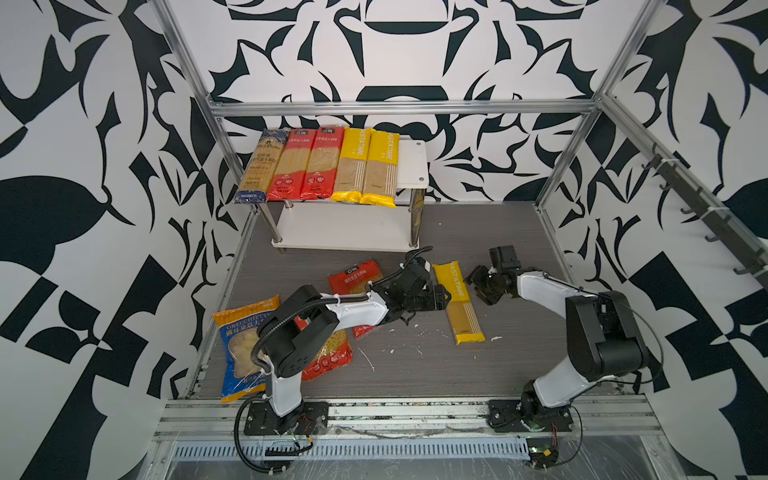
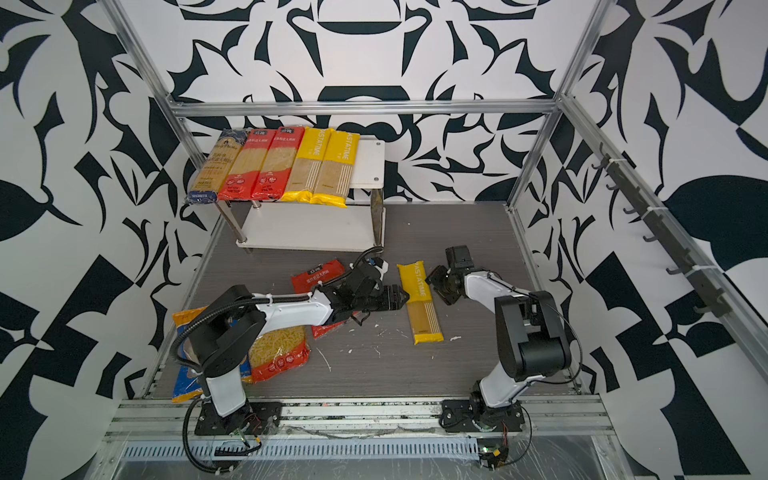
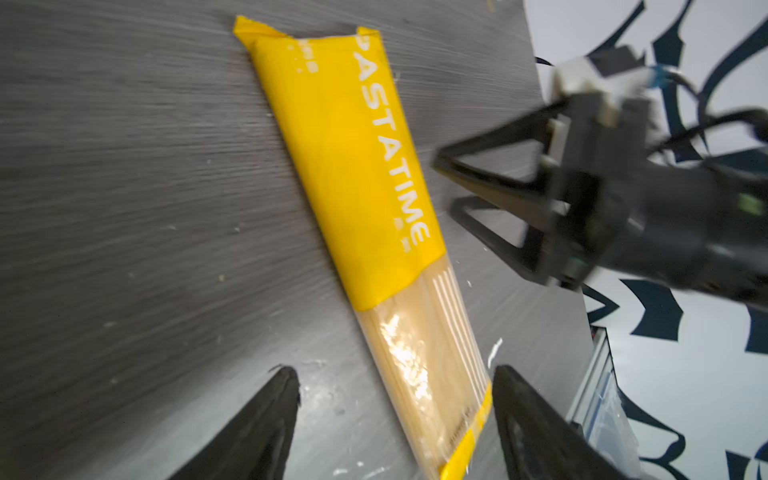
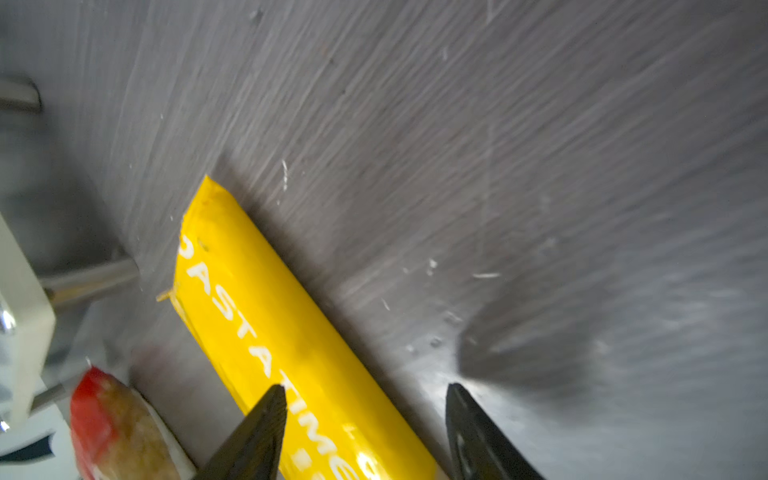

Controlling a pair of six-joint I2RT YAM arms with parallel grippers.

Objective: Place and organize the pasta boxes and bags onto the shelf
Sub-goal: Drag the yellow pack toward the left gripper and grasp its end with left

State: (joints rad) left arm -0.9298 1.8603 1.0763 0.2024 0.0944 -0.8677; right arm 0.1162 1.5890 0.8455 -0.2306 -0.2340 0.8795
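Observation:
On the shelf's top board lie five long packets side by side: a dark-blue one, two red and two yellow. Another long yellow packet lies flat on the grey table between my grippers. My left gripper is open at its left edge. My right gripper is open at its right edge, one finger over the yellow wrap. Neither holds anything.
Two short red packets and a blue-orange bag lie at the left, partly under my left arm. The shelf's lower board is bare. Pasta crumbs dot the table. Aluminium rails frame the cell; a hook rail lines the right wall.

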